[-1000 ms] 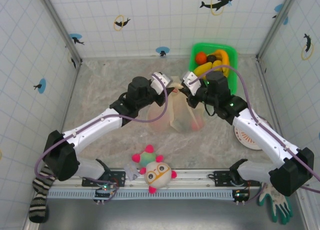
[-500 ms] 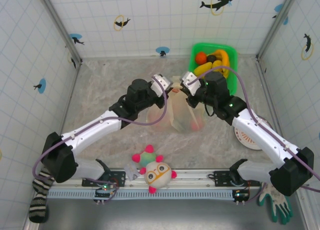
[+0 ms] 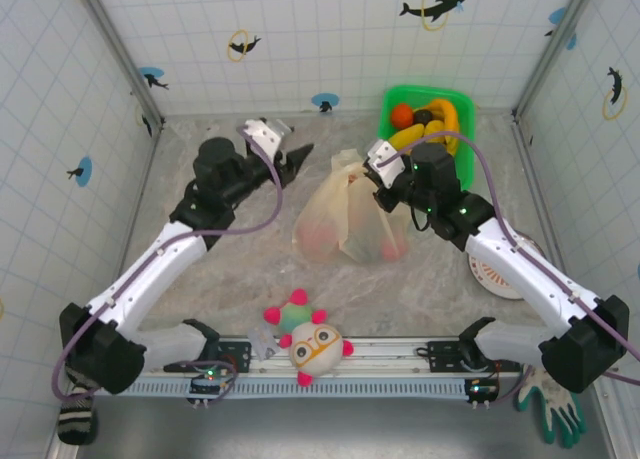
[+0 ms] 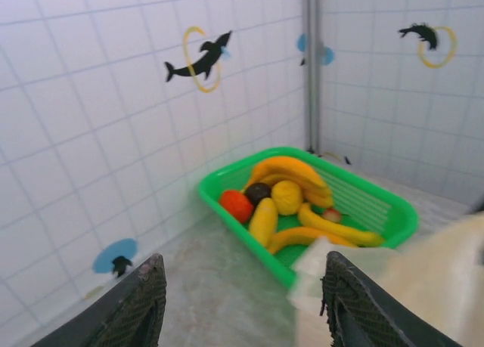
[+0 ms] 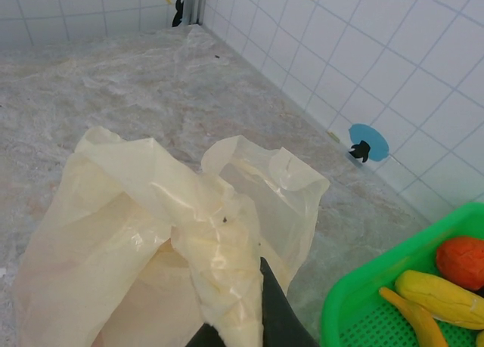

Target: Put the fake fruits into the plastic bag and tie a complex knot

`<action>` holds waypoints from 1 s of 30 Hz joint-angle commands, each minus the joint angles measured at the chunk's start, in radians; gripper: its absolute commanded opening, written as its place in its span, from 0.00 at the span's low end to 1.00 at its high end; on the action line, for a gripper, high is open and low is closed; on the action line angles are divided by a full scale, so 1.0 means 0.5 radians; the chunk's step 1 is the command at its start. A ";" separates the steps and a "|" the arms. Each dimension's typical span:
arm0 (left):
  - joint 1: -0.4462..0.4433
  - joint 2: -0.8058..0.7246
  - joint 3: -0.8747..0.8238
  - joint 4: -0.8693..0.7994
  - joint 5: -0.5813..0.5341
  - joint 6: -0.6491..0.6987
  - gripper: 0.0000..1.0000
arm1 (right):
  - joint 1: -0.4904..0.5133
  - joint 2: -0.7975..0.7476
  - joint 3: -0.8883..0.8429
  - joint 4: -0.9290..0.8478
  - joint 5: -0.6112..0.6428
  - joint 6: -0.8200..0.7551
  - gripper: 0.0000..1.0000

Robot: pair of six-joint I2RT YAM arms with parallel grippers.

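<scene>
Our right gripper (image 3: 372, 179) pinches the plastic bag (image 3: 340, 214) mid-table while our left gripper (image 3: 291, 153) hangs wide and empty, so we should catch the loose handle (image 5: 283, 182) squarely before knotting.

Top camera: high at the near edge, looking down. Left wrist faces green basket (image 4: 363, 199); right wrist close over plastic bag (image 5: 151, 241). All share basket.

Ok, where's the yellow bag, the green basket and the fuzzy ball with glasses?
plastic bag (image 3: 340, 219), top view, middle of its body.
green basket (image 3: 430, 89), top view, far rim.
plush ball (image 3: 318, 349), top view, its face.
</scene>
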 commanded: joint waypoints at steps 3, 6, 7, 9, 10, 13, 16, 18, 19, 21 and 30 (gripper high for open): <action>0.040 0.460 0.242 -0.011 0.599 0.426 0.61 | 0.008 -0.058 -0.039 0.125 -0.045 0.024 0.00; 0.040 0.642 0.380 0.052 0.852 0.570 0.62 | 0.008 -0.064 -0.056 0.147 -0.059 0.029 0.00; 0.039 0.691 0.400 0.051 0.929 0.616 0.63 | 0.006 -0.067 -0.060 0.151 -0.056 0.033 0.00; 0.038 0.799 0.440 0.065 1.023 0.672 0.62 | 0.006 -0.073 -0.069 0.156 -0.055 0.033 0.00; 0.038 0.838 0.451 0.063 1.057 0.691 0.62 | 0.005 -0.077 -0.073 0.159 -0.059 0.035 0.00; 0.037 0.906 0.447 0.043 1.131 0.770 0.62 | -0.001 -0.083 -0.076 0.154 -0.065 0.035 0.00; 0.027 0.906 0.393 0.041 1.179 0.826 0.65 | -0.010 -0.091 -0.085 0.154 -0.073 0.039 0.00; 0.004 0.894 0.357 0.048 1.196 0.854 0.67 | -0.014 -0.090 -0.094 0.157 -0.094 0.043 0.00; -0.008 0.891 0.340 0.053 1.209 0.864 0.67 | -0.017 -0.089 -0.095 0.157 -0.102 0.045 0.00; -0.037 0.877 0.307 0.067 1.208 0.884 0.68 | -0.022 -0.083 -0.098 0.154 -0.105 0.045 0.00; -0.063 0.812 0.146 0.160 1.291 0.863 0.65 | -0.039 -0.085 -0.092 0.147 -0.108 0.053 0.00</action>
